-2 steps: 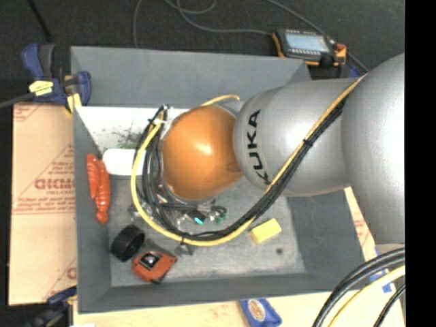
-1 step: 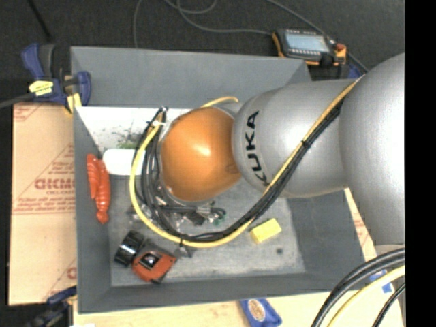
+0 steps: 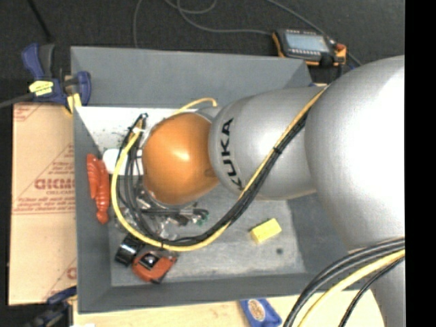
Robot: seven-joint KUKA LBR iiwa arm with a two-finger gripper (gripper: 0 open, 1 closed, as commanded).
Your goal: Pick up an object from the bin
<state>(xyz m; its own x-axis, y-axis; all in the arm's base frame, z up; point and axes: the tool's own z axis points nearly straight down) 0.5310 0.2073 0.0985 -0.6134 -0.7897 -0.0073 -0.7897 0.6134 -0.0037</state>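
The silver arm (image 3: 272,148) reached into the grey bin (image 3: 197,73) from the right, and its round orange cover (image 3: 176,159) hung over the left half of the bin floor. Below that cover a tangle of dark metal parts and wires marked the gripper (image 3: 162,213), looped about by 1 yellow cable (image 3: 197,240). How wide the gripper stood could not be told, since the cover hid it from above, and nothing could be seen held in it. Nearest to it lay a red and black object (image 3: 148,263), close to the bin's front-left corner and just beyond the cable loop, on the front side of the gripper. Along the bin's left wall lay a long orange-red piece (image 3: 99,186), just beside the cable on the gripper's left. A small white piece (image 3: 111,161) lay by the far end of that piece, near the left wall. 1 yellow block (image 3: 266,230) lay apart from the others, toward the bin's front-right corner, under the arm's edge and well clear of the gripper.
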